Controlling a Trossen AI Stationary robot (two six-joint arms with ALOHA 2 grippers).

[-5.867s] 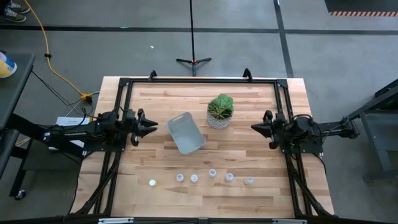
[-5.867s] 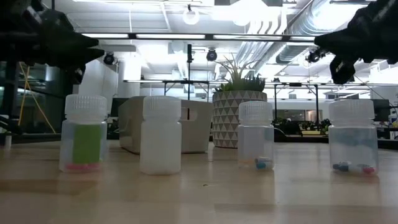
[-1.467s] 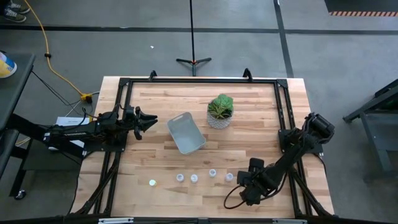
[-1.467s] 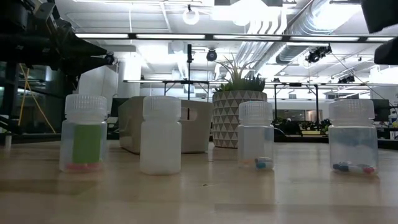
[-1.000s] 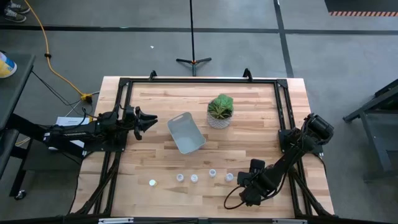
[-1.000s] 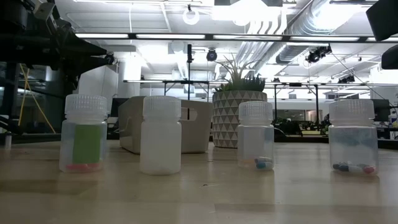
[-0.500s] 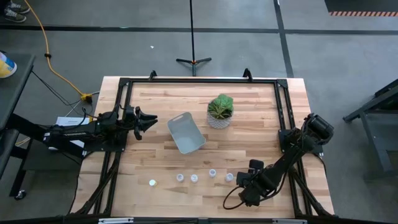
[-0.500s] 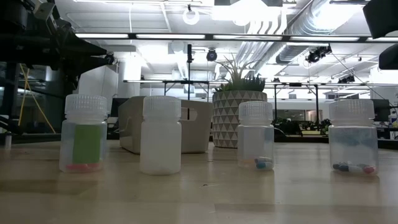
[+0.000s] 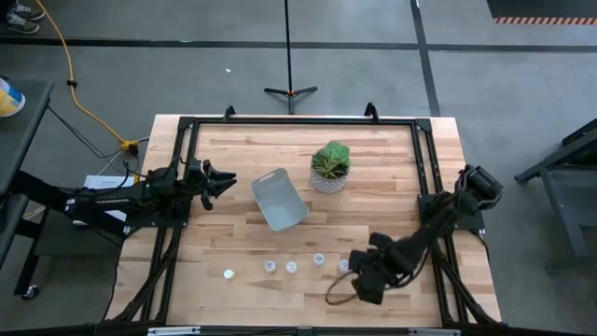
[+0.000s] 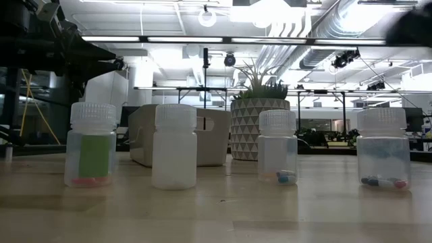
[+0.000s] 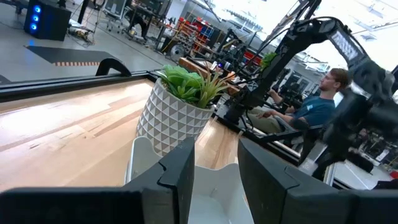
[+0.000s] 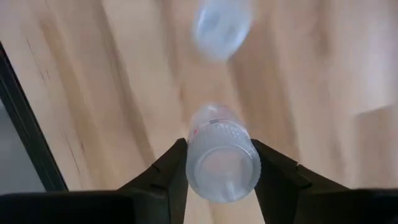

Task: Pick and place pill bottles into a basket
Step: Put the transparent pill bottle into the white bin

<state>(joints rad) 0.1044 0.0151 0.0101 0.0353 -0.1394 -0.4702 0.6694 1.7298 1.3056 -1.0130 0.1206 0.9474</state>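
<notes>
Left gripper [image 9: 227, 182]: left of basket, fingers apart, grasping nothing.
Basket [image 9: 279, 199]: mid-table, left of plant pot [image 9: 329, 168].
Pill bottles [image 9: 270, 267]: row along near edge.
Right gripper [image 12: 219, 163]: near right, fingers clamped around one bottle [image 12: 222, 167].

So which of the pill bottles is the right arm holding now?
The one that was rightmost in the row: the right gripper's jaws clamp its cap, lifted clear of the table. The other bottles stand untouched.

Right gripper [image 12: 219, 163] clamped low at front, left gripper [image 9: 227, 183] parted, idle
</notes>
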